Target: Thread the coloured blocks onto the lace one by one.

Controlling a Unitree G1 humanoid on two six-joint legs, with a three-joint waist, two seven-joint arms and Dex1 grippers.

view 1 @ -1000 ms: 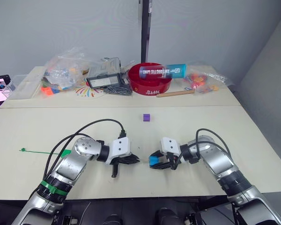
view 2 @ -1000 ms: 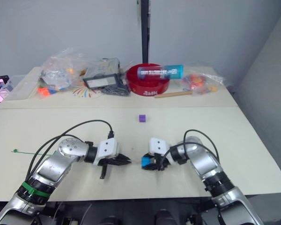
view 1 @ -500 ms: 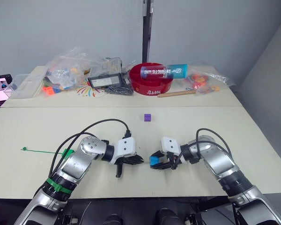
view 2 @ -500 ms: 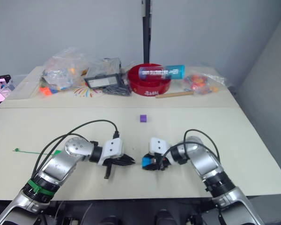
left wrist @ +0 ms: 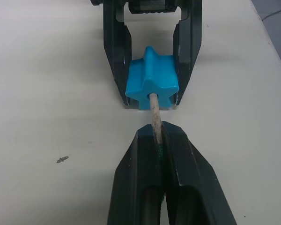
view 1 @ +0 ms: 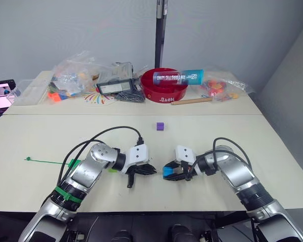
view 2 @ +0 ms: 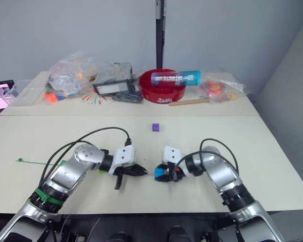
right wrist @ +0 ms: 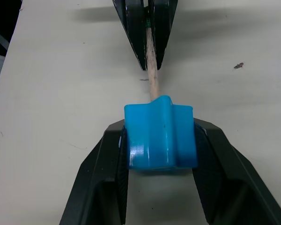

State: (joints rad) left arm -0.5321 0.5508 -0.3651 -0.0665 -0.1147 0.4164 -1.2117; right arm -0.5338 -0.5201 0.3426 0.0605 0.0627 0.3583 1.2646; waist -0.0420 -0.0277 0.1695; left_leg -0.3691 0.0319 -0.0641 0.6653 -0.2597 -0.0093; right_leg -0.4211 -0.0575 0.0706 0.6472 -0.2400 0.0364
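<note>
Head stereo pair looks forward and down over the desk (view 1: 35, 136), wide and distant. Each wrist camera looks along its own fingers, very close. Both wrist views share the blue block (left wrist: 151, 84) and lace tip (left wrist: 154, 110).

bright even light, soft shadows, sharp

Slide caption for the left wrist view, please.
Left gripper pinches the lace's pale tip, entering the hole of the blue block held by the right gripper.
</note>
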